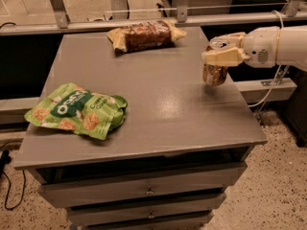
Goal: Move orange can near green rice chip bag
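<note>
The orange can [214, 74] is at the right side of the grey table [158, 104], upright, its silver top showing. My gripper [221, 49] reaches in from the right and is shut on the can's upper part, one tan finger [223, 57] across its front and the other behind. The can appears held just above the tabletop. The green rice chip bag [76, 110] lies flat near the table's front left, far from the can and gripper.
A brown snack bag with tan ends [144, 35] lies at the table's back middle. The table's right edge is close under the can. A metal rail [144, 22] runs behind the table. Drawers [144, 190] are below the front edge.
</note>
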Controlling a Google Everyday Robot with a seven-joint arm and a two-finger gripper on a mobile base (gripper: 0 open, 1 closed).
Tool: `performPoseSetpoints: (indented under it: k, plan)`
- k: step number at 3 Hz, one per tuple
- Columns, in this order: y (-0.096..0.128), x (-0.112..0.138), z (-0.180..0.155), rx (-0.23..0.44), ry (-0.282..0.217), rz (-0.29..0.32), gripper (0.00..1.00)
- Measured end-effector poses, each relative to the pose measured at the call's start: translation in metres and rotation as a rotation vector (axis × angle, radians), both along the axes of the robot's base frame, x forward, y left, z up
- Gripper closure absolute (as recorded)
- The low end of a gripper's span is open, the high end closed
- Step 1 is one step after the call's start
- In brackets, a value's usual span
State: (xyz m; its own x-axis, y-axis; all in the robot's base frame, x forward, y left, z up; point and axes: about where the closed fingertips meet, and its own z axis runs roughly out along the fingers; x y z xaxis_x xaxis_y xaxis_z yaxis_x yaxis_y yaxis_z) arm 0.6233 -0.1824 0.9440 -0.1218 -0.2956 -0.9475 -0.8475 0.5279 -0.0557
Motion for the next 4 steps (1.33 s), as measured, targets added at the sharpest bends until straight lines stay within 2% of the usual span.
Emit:
performPoseSetpoints:
  k: [1, 2, 3, 4]
  plan:
    - [0.002, 0.0, 0.0, 0.001, 0.0, 0.004, 1.0]
    - [0.044, -0.009, -0.01, 0.028, 0.011, 0.106, 1.0]
    - [0.114, -0.022, -0.02, 0.059, 0.014, 0.273, 1.0]
    - [0.162, -0.028, -0.03, 0.076, 0.014, 0.374, 1.0]
